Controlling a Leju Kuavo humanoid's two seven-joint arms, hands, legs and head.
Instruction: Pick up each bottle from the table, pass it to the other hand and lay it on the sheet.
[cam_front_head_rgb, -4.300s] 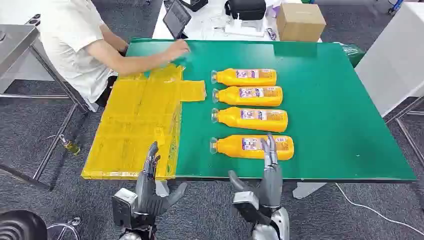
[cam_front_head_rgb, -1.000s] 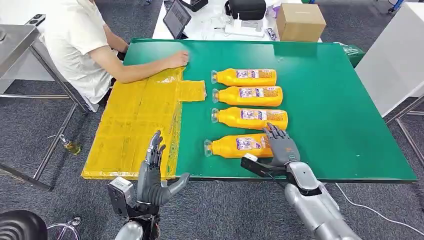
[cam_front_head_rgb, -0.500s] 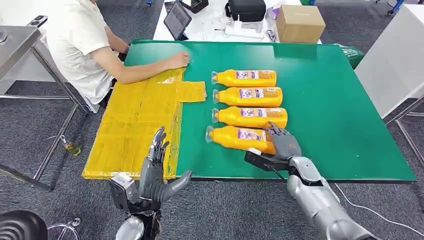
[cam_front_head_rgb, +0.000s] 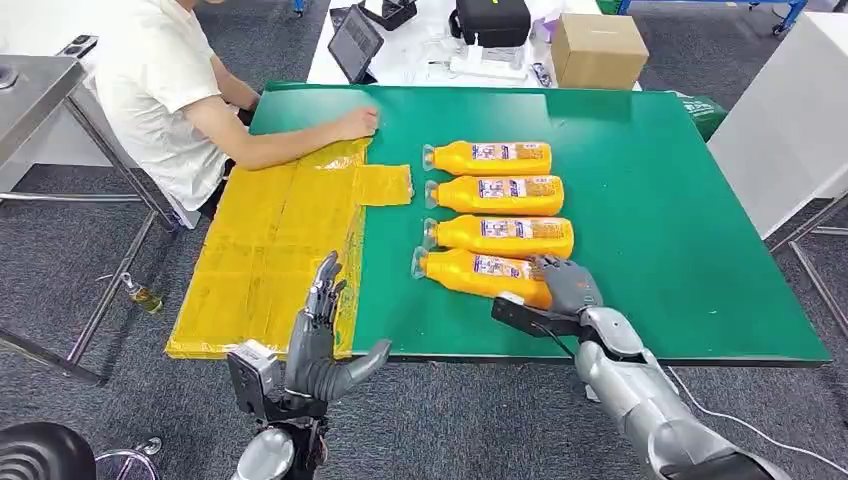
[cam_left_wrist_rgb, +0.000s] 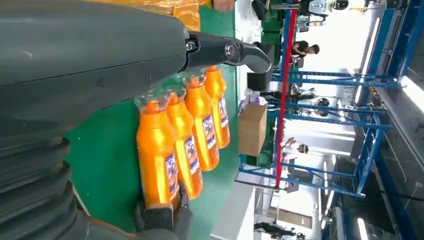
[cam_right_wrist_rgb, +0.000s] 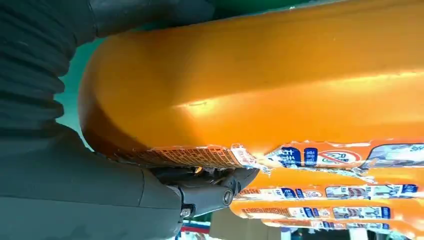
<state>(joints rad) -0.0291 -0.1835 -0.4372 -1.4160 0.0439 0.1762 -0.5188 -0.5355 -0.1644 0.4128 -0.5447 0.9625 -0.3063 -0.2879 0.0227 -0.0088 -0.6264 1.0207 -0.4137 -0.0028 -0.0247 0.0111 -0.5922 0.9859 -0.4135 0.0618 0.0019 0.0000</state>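
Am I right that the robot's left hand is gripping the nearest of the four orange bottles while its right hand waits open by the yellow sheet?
Not quite: the hands are swapped. In the head view the right hand grips the nearest bottle, and the left hand waits open by the yellow sheet.

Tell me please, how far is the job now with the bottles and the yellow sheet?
It has barely begun. Done: nothing, the yellow sheet carries no bottle. In hand: the right hand grips the base of the nearest bottle, which sits tilted beside the other three bottles. The left hand waits open by the sheet. Left: the pass to the left hand and laying down, for all four bottles.
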